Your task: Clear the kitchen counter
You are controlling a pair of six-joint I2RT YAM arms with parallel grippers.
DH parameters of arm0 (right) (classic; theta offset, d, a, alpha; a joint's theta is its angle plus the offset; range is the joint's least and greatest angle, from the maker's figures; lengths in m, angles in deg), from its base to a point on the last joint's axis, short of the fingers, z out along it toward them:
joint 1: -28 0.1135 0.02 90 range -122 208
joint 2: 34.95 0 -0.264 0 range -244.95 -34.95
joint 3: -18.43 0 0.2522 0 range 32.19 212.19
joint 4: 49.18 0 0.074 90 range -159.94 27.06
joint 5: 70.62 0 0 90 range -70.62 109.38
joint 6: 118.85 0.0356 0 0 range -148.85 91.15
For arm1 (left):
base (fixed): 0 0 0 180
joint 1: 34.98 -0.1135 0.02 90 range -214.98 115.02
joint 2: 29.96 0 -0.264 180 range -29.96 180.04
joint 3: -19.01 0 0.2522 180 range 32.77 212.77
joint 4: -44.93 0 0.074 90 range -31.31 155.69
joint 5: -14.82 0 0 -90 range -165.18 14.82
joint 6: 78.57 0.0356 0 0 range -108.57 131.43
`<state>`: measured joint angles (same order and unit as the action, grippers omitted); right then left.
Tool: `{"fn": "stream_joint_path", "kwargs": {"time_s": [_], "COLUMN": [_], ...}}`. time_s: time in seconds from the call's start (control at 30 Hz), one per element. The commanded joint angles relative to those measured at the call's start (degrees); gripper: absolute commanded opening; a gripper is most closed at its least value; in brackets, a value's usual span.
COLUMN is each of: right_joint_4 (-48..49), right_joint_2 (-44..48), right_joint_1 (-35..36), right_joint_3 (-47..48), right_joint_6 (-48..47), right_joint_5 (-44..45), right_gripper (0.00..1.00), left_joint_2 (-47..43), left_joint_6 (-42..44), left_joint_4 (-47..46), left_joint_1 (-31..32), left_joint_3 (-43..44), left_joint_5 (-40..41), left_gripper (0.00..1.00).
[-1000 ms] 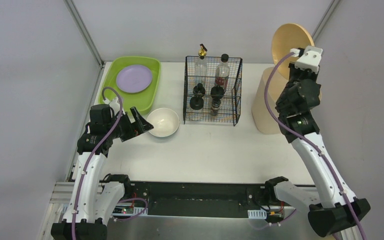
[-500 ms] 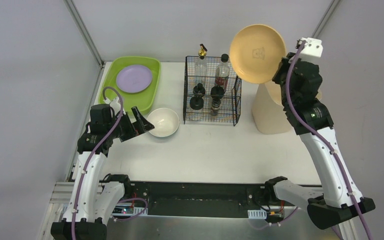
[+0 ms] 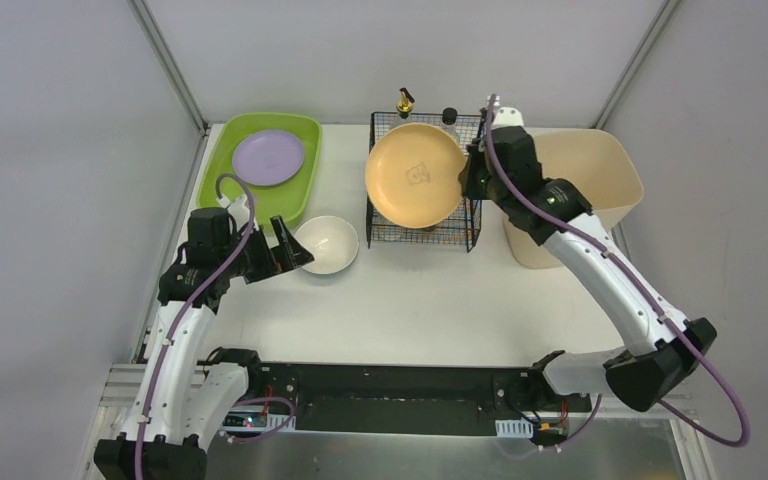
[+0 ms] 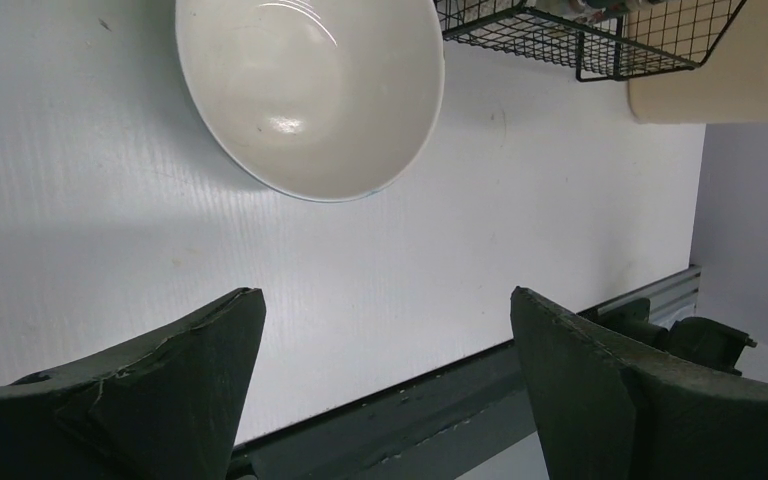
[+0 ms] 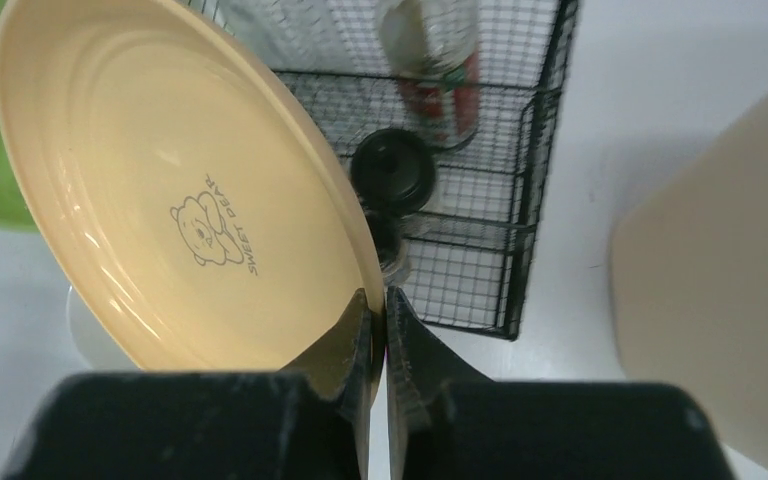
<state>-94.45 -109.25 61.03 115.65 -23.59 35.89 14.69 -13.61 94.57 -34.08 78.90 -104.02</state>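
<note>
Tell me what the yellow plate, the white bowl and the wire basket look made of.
The yellow plate looks like melamine or plastic: smooth semi-gloss, thin rim, printed bear. The white bowl could be glazed ceramic or melamine: glossy, sharp highlights. The wire basket looks like black-coated metal wire.

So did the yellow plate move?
Yes. The plate, pinched in the right gripper, has swung left: it was up over the bin, and now it hangs in front of the basket.

left pincer (image 4: 385, 296) gapes near white bowl (image 4: 310, 90) on kitchen counter (image 4: 520, 200).
</note>
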Motion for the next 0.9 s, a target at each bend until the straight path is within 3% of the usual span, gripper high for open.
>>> {"fn": "stream_joint_path", "kwargs": {"time_s": [0.0, 0.37, 0.7, 0.87], "right_joint_4": [2.0, 2.3, 3.7, 4.3], "right_joint_2": [-2.3, -10.0, -11.9, -11.8], "right_joint_1": [6.2, 15.4, 17.9, 18.5], "right_joint_3": [0.3, 1.0, 0.2, 0.0], "right_joint_6": [4.3, 8.3, 11.0, 12.1], "right_joint_5": [-2.4, -7.6, -12.6, -14.7], "right_gripper": [0.0, 0.0, 0.0, 0.0], "left_joint_2": [-0.4, -2.3, -1.9, -0.7], "left_joint_6": [0.2, -1.5, -2.8, -2.9], "left_joint_4": [-0.4, -0.8, -2.9, -3.3], "left_joint_1": [3.5, 6.2, 6.5, 6.5], "left_joint_3": [1.8, 1.9, 0.4, 0.5], "left_joint_5": [2.7, 3.3, 2.9, 2.6], "left_gripper": [0.97, 0.88, 0.77, 0.61]}}
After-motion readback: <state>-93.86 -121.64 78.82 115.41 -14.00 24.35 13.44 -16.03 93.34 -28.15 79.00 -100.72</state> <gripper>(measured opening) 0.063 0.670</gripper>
